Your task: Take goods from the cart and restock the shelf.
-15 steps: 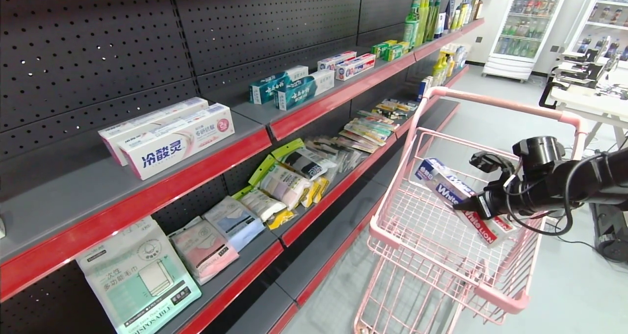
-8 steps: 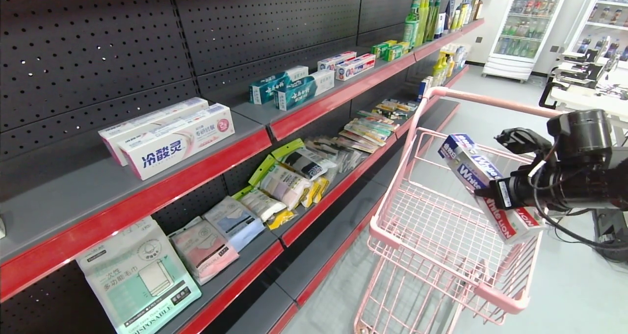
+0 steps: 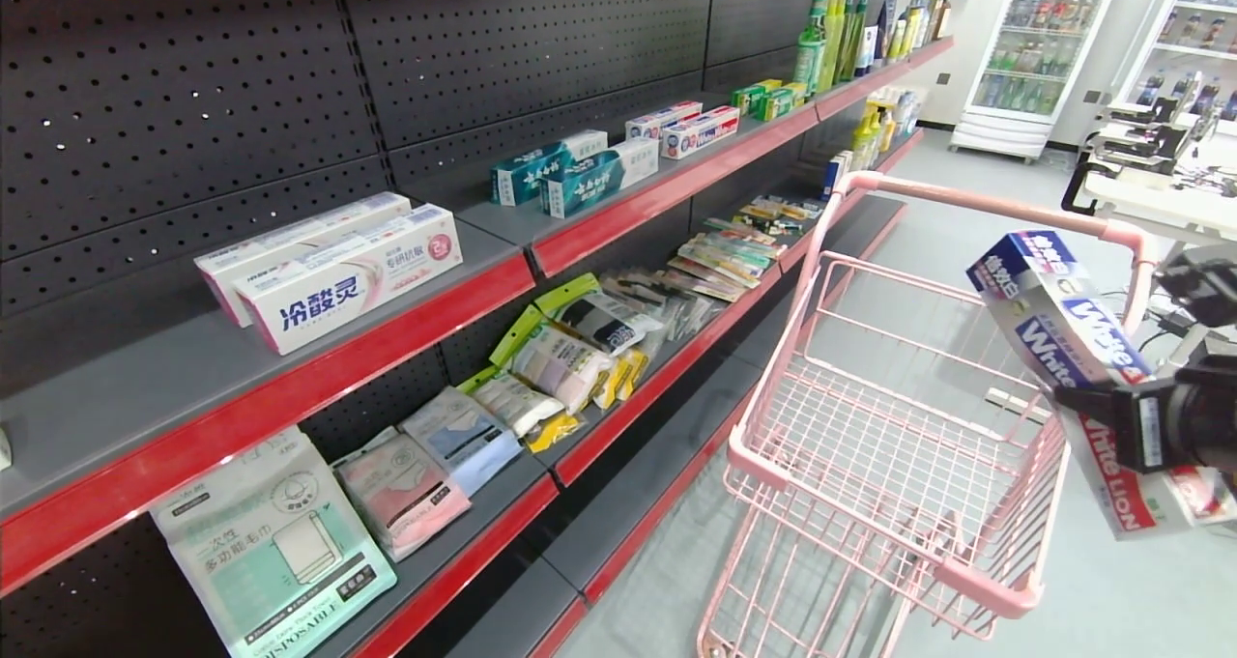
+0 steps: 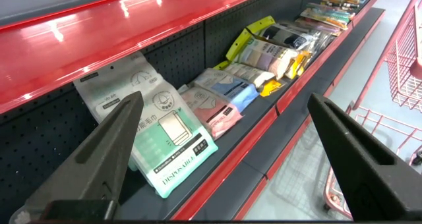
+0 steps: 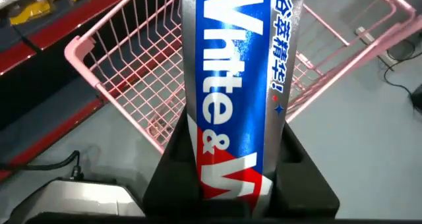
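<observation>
Over the right-hand rim of the cart (image 3: 763,465), towards its handle end, I have the right gripper (image 3: 1126,416) pinching the toothpaste box (image 3: 1063,334) across its lower, red-printed part, one finger pressed against each long side. The box hangs tilted in the air, clear of the wire basket, with its blue end up towards the pink handle and its red end lower, out past the cart's side. On the right wrist view the box runs straight out from between the fingers, with the basket's corner below it. Down on my other side, the left gripper (image 4: 224,161) is spread wide with nothing between its fingers (image 4: 99,165), facing the lower tier of the shelf (image 3: 290,387) where a pale green pouch (image 4: 155,128) leans at the front edge. On the upper tier, two pink-and-white cartons (image 3: 348,271) sit near the front edge, and teal cartons (image 3: 575,170) stand farther along.
</observation>
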`<state>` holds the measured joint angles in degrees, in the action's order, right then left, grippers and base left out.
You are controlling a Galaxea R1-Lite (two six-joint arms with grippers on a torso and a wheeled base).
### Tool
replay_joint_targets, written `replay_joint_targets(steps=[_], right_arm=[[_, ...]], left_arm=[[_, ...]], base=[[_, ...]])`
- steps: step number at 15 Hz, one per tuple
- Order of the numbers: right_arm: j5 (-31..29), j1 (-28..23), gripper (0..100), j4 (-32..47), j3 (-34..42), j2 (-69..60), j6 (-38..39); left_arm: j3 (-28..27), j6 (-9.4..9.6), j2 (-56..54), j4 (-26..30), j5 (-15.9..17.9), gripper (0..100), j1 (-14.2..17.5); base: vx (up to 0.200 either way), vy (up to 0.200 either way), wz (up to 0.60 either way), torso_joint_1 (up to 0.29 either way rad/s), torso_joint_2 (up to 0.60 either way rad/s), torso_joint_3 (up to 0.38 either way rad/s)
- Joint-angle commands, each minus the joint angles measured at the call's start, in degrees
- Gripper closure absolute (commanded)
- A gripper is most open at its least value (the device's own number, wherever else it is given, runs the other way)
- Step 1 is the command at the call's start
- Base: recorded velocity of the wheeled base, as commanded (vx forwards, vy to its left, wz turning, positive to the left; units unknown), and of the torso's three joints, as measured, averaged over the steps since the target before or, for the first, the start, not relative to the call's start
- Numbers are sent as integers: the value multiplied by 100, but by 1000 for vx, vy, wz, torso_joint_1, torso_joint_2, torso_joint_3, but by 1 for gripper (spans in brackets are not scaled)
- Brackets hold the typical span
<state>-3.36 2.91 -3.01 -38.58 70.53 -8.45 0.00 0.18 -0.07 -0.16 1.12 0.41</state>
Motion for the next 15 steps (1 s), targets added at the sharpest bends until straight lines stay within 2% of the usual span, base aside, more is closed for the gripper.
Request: replay_joint_targets(steps=[1,5,9,15], right_arm=[[55,-160,100,37,633,-1182,-34],[55,-151,100,37,1248,-1868,-166],[29,-133,100,37,1248,-1912,-175],[46,-107,100,37,1292,-1859,-227]], left_arm=[[0,-1,7,-2,2,0,2],[0,-1,7,-2,2,0,2],[0,-1,7,-2,2,0,2],[0,-1,7,-2,2,0,2]], base=[[0,0,0,0,0,0],[0,0,0,0,0,0],[0,0,0,13,-18,-13],[0,0,0,205,-480,-265]])
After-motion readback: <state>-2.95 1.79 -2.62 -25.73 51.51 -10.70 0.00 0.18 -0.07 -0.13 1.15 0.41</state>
